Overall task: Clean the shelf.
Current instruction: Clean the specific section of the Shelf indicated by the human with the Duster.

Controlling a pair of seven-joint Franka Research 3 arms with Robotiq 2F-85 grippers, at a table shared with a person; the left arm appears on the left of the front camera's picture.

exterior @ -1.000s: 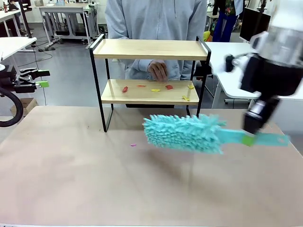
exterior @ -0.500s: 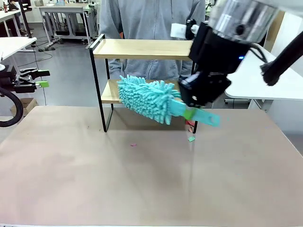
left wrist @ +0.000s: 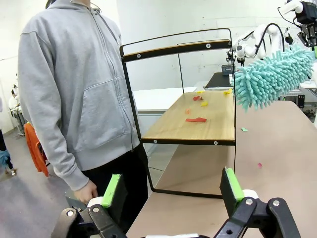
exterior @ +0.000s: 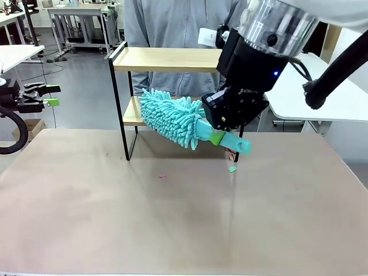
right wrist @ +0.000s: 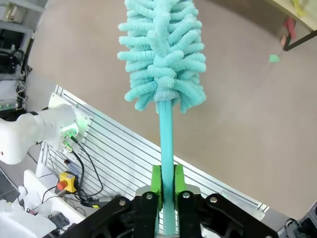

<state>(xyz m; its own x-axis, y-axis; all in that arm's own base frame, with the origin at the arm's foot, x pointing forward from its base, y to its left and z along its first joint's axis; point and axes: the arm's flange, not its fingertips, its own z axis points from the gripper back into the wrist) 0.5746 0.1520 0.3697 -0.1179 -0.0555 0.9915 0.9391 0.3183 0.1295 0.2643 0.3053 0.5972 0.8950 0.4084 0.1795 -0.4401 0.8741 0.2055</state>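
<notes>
**Front view.** Shelf (exterior: 172, 59): stands at the far middle of the table (exterior: 86, 218), with a person (exterior: 172, 23) behind it. Right gripper (exterior: 221, 135): clamped on the handle of a teal duster (exterior: 169, 118), whose fluffy head is at the front of the lower board. Green scrap (exterior: 232, 169): on the table by the shelf's right leg. Left gripper (exterior: 53, 95): at the left edge, well apart from the shelf.

**Left wrist view.** Left gripper: fingers spread wide, nothing between them. Red and yellow scraps (left wrist: 196, 119): on the shelf's lower board.

**Right wrist view.** Right gripper: pads pinched tight on the duster's handle.
</notes>
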